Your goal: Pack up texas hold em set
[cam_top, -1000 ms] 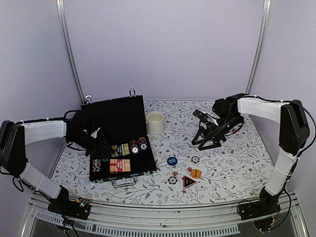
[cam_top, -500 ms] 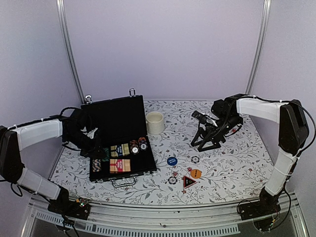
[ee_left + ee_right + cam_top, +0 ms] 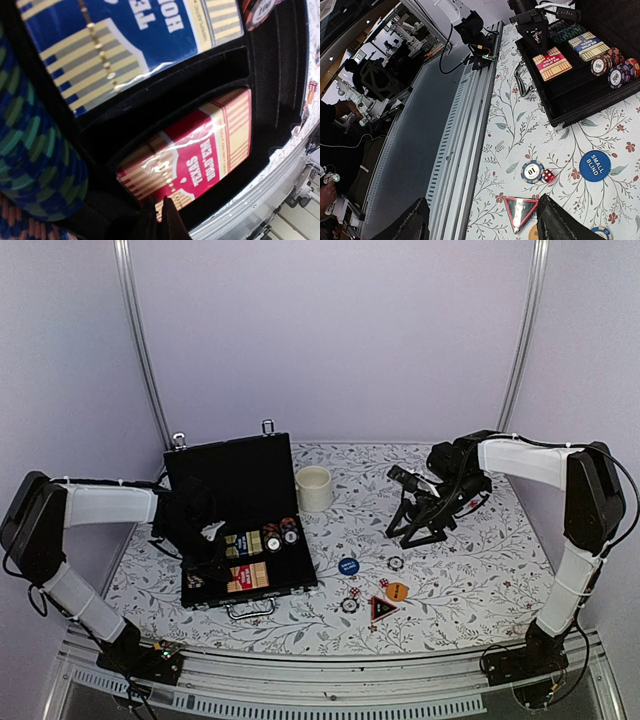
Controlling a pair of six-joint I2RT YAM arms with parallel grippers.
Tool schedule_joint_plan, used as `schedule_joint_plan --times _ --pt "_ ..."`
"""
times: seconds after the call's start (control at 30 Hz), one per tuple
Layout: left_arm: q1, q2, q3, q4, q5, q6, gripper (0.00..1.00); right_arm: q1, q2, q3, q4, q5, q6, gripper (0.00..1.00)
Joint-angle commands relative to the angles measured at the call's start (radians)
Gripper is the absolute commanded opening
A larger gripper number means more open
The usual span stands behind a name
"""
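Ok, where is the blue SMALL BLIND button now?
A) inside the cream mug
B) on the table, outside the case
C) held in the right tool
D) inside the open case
B: the small blind button lies on the floral table, to the right of the open case.

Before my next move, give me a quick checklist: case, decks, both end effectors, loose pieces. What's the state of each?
1. Lid of the case up: ok.
2. Both the red deck and the blue deck lying in slots: ok.
3. Nothing held by the shut left end effector: ok.
4. Gap between left end effector and red deck: cannot tell; it sits at the deck's edge.
5. Open right end effector above the table: ok.
6. Loose pieces packed: not ok; the blue button, chip, die and triangle marker lie on the table.
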Motion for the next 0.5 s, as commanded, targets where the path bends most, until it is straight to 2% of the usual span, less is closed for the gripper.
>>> schedule_joint_plan --times 0.0,0.17,0.37,0.43,0.47 --pt "-0.039 0.040 0.020 0.061 0.000 0.001 0.08 0.006 0.004 -0.001 -0.009 -0.009 -0.009 0.70" --pt "-0.067 0.028 0.051 0.041 -0.042 0.006 0.08 0.006 -0.001 -0.003 -0.010 -0.011 -0.009 0.70" --pt "-0.140 -0.129 0.236 0.011 -0.070 0.110 0.09 0.006 -0.016 0.014 -0.002 -0.005 0.004 0.70" --pt "-0.167 -0.177 0.309 0.022 -0.064 0.155 0.15 0.006 -0.028 0.030 0.017 0.013 0.033 0.69" --pt "-0.183 -0.204 0.336 0.041 -0.054 0.178 0.28 0.006 -0.040 0.035 0.034 0.029 0.055 0.68"
